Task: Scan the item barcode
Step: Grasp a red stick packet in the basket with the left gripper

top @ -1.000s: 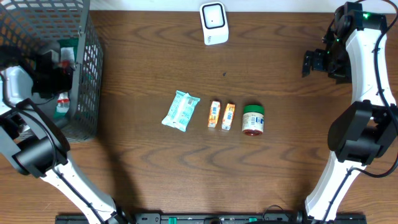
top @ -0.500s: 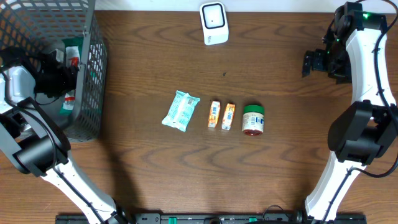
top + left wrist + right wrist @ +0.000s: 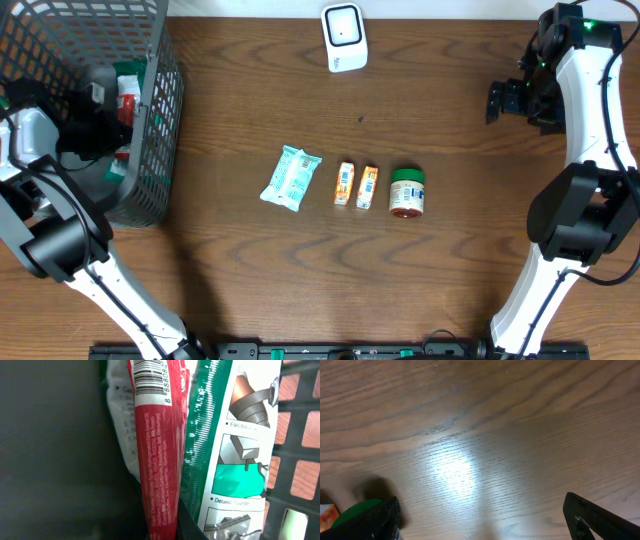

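- Wire basket (image 3: 160,110), at the table's left end: in it you see a red packet (image 3: 160,450), barcode showing, pressed against a green-and-white card pack (image 3: 235,450).
- Left gripper (image 3: 108,128): reaches inside the basket with fingers closed. They seem to pinch the red packet, though the wrist view hides the contact.
- Right gripper (image 3: 480,517): fingers spread wide, holding nothing, above the table (image 3: 470,435) near its right end.
- Scanner (image 3: 344,37): stands at the far edge, well apart from the basket.
- Mid-table row, outside any container: teal pouch (image 3: 291,178), two orange sachets (image 3: 356,186), green-lidded jar (image 3: 407,192).
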`<act>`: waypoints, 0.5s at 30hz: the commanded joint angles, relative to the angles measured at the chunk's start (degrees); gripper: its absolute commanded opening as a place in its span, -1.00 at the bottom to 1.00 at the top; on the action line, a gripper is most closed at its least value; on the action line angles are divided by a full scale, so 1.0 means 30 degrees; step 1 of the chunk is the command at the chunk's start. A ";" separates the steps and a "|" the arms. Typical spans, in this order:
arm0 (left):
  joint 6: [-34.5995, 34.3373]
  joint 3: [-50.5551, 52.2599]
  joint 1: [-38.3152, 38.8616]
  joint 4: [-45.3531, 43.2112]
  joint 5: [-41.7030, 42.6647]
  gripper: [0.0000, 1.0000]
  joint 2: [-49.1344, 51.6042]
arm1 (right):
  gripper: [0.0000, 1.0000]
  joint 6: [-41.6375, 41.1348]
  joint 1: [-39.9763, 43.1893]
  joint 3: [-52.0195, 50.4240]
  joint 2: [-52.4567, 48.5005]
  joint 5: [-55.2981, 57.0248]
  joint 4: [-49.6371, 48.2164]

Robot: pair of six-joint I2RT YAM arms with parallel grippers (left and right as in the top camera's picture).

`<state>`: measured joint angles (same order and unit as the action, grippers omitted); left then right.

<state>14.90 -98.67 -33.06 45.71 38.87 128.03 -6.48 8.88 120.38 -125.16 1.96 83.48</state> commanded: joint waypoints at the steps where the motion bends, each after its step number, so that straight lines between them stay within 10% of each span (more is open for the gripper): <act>1: -0.1239 -0.0831 -0.0546 -0.0328 0.0474 -0.86 -0.2616 | 0.99 0.0117 0.0015 0.0219 -0.0036 0.0117 0.0000; 15: -0.3351 -0.0831 -0.0794 -0.2849 -0.1195 -0.86 -1.0520 | 0.98 0.0117 0.0015 0.0219 -0.0036 0.0117 0.0007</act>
<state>6.26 -100.22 -35.46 37.69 36.42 100.99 -6.46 8.88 120.38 -125.16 1.96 83.50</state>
